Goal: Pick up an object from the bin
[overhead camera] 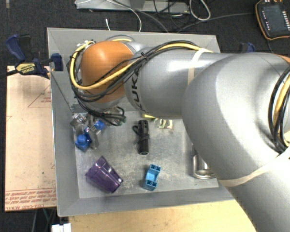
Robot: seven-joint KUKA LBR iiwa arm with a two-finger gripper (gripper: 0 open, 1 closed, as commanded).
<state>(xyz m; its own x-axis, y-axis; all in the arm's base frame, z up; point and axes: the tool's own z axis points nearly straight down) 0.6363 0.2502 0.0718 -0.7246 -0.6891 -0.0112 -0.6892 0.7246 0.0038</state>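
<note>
**A:** What does the view from above show?

**B:** A grey metal bin (66,187) with a thick silver arm (222,95) reaching in from the right and covering most of the bin's upper half. The wrist has a rounded orange cover (104,62) with yellow and black cables looped around it.

**A:** Where is the gripper?

**B:** The gripper (86,128) hangs below the orange cover, low over the floor at the bin's left side, close to the left wall. I cannot tell whether it is open or closed, because the wrist and cables hide too much of it.

**A:** What lies under it?

**B:** A small blue thing (82,141) lies right at the gripper's lower end, near the left wall. I cannot tell whether it is gripped or is only lying there.

**A:** And the rest of the bin?

**B:** A slim black piece (142,137) lies near the middle. Along the near wall a purple cup (103,176) lies on its side, and a blue block (152,177) lies to its right, apart from it. A metal cup (200,168) stands at the right, partly under the arm. A pale thing (165,124) peeks out beneath the arm, just right of the black piece.
</note>
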